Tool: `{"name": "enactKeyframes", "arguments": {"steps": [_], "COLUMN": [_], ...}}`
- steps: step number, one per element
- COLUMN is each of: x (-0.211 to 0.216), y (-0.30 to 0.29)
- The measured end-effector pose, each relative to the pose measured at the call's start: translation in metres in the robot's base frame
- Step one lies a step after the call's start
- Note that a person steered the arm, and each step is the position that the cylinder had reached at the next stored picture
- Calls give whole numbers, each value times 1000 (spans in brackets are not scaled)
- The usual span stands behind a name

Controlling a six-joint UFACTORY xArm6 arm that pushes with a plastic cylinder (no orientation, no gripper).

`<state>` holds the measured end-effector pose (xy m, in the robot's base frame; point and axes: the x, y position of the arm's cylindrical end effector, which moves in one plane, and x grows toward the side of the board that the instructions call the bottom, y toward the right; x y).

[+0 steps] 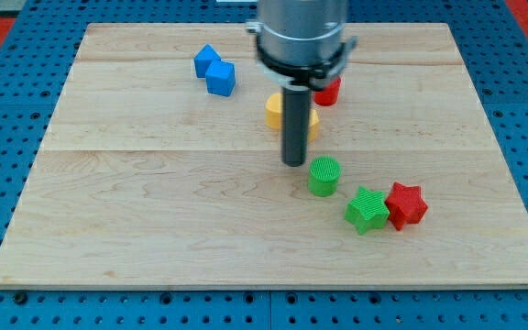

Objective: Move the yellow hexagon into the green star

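Note:
The yellow hexagon (pixel 274 110) lies near the board's middle top, partly hidden behind my dark rod. My tip (pixel 293 163) rests on the board just below the yellow hexagon and just left of a green cylinder (pixel 324 176). The green star (pixel 367 210) lies toward the view's lower right, beyond the green cylinder, touching a red star (pixel 405 204) on its right.
A blue triangle and a blue cube lie at the upper left. A red block (pixel 328 92) sits right of the yellow hexagon, partly hidden by the arm. The wooden board (pixel 154 202) lies on a blue pegboard.

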<state>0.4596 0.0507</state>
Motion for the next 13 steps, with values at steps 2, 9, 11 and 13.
{"name": "enactKeyframes", "arguments": {"steps": [2, 9, 11, 13], "x": [-30, -83, -38, 2], "y": [32, -29, -5, 46]}}
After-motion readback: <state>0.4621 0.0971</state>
